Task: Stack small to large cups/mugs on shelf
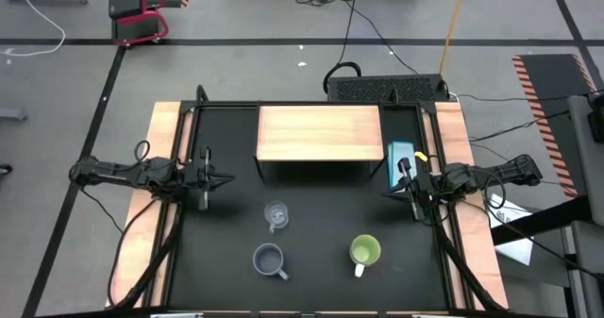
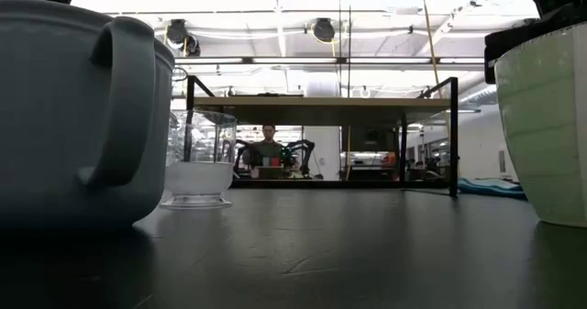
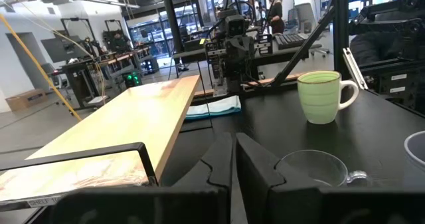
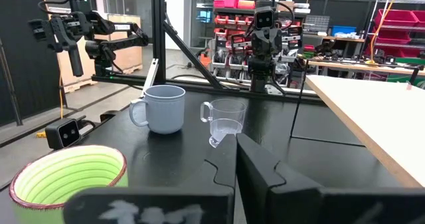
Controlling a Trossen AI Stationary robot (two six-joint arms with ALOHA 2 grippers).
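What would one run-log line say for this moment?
left gripper: shut, empty, table's left | right gripper: shut, empty, table's right | glass cup, grey-blue mug, green mug: on table | shelf: bare

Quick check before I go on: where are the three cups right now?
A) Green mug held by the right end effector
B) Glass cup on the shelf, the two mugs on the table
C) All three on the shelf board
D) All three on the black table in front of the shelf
D: the high view shows the glass cup, grey-blue mug and green mug standing on the black table, with the shelf board bare.
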